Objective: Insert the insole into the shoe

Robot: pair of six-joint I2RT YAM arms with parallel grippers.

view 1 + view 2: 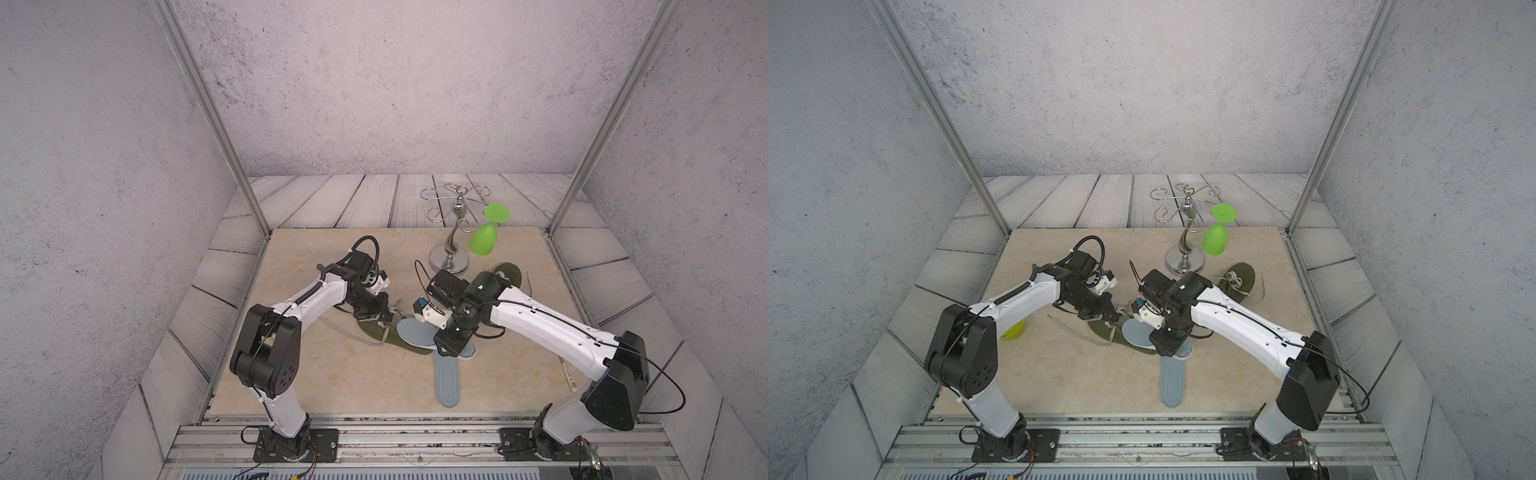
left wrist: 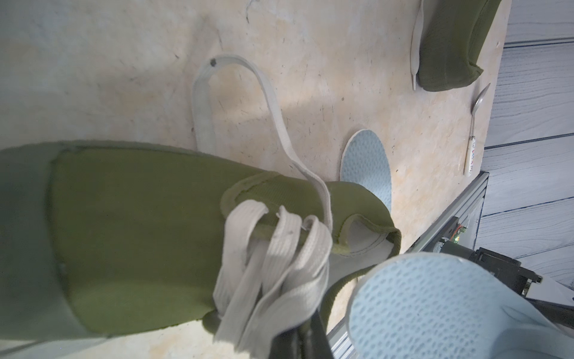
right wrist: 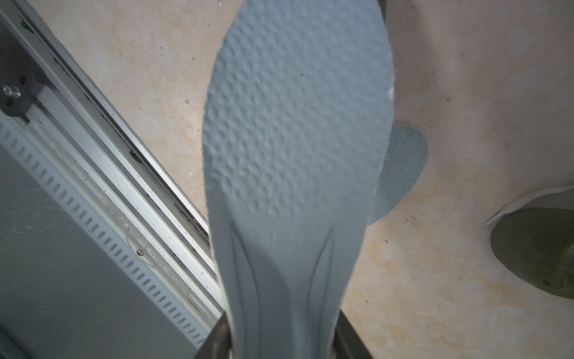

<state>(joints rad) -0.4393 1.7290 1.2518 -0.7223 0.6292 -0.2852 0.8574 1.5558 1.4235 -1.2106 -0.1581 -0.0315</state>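
Centrally, left fingers (image 2: 313, 338) pinch the laces (image 2: 273, 264), steadying the shoe (image 2: 139, 217) on the desk (image 1: 332, 374). Right fingers (image 3: 352, 345) grip the insole (image 3: 295, 140) by its heel, toe aimed near the shoe's opening, apparently for insertion.

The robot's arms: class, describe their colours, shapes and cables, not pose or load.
The left arm and right arm have smooth white shells joined by bulky black joint housings. A coiled black cable runs along the left; thin black cables loop beside the right. Each wrist carries a white camera block.
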